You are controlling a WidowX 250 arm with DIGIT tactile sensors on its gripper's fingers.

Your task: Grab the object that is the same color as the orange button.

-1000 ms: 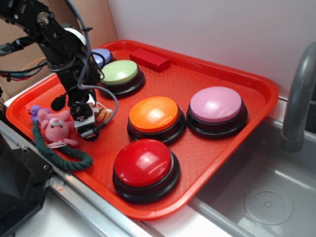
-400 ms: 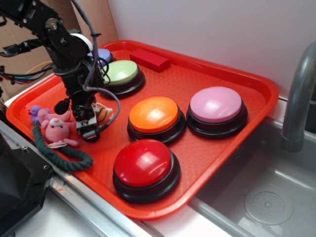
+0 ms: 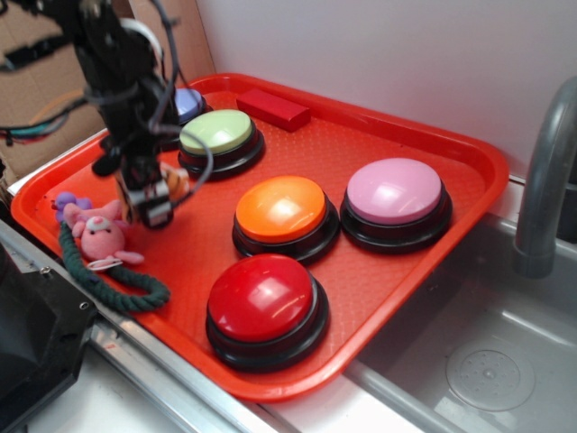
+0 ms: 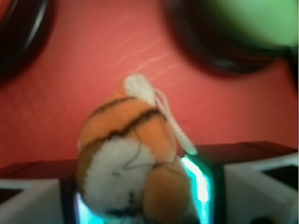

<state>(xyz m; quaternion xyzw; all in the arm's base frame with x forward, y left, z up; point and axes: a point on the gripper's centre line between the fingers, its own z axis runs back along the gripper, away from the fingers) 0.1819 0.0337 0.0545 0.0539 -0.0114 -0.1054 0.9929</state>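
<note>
Small orange plush tiger: black stripes, white face and belly, white tag with thin cord on top. Sits between jaws, pinched from both sides, body protruding forward past fingertips, tilted, apparently clear of tray. In exterior view mostly hidden, orange patch visible.

Orange button: glossy orange dome, black base, upright, well apart from jaws, off to one side.

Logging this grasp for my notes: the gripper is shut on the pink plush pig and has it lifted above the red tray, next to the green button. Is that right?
Not quite. The gripper is shut on the small orange striped tiger, as the wrist view shows. The pink plush pig lies on the red tray in the exterior view. The rest stands: the tiger is held above the tray, next to the green button.
</note>
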